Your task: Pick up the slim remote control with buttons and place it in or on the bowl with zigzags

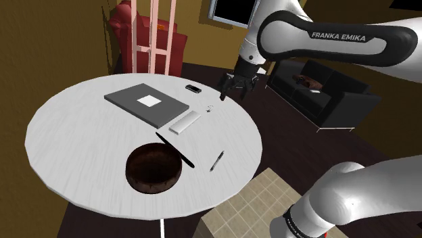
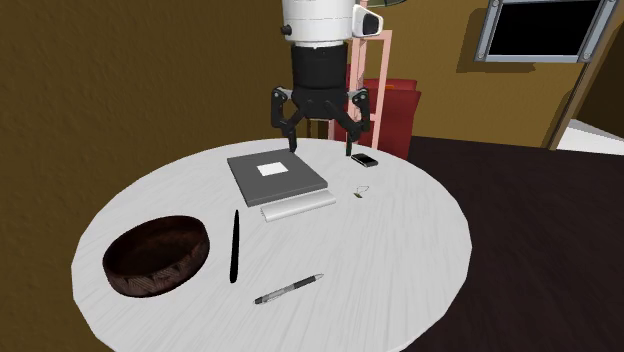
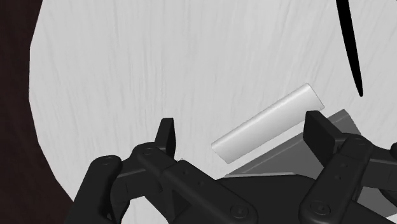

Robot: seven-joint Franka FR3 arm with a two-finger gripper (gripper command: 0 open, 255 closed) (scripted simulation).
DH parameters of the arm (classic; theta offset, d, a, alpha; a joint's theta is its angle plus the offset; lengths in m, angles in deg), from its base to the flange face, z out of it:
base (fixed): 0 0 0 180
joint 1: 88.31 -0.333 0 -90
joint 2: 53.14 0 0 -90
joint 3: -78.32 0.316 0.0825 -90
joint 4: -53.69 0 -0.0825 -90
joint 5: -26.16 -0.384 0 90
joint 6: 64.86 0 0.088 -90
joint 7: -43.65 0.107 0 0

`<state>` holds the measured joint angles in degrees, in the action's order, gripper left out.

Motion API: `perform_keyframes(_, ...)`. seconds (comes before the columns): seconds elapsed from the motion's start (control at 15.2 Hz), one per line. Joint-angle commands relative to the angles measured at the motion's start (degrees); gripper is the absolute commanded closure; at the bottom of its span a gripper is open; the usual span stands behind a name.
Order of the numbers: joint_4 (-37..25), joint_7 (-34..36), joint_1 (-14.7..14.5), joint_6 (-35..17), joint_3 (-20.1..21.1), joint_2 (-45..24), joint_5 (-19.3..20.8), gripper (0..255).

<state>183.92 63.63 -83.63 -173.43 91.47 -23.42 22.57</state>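
Hovers with gripper spread, empty, near smooth rounded white remote on streaky round table, well apart from dark bowl.

Legible marking: "FRANKA EMIKA", white capital letters, printed on the dark band of the arm in the shoulder view; no other text readable.

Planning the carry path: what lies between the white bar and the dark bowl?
A long thin black object lies between the white bar and the bowl, as the second exterior view shows.
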Motion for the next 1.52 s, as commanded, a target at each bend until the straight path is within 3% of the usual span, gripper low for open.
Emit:
perform_keyframes(0.0, -1.45, 5.37, 1.11, -2.06, 2.06, -4.21, 0.12, 0)
perform_keyframes(0.66, -11.83, 31.47, 4.86, -9.76, 8.72, -27.14, 5.67, 0)
perform_keyframes(1.25, -26.53, 51.65, 3.08, -11.75, 6.78, -48.42, 11.89, 0)
perform_keyframes(1.45, -25.49, 51.94, 2.89, -13.72, 6.48, -49.4, 12.33, 0)
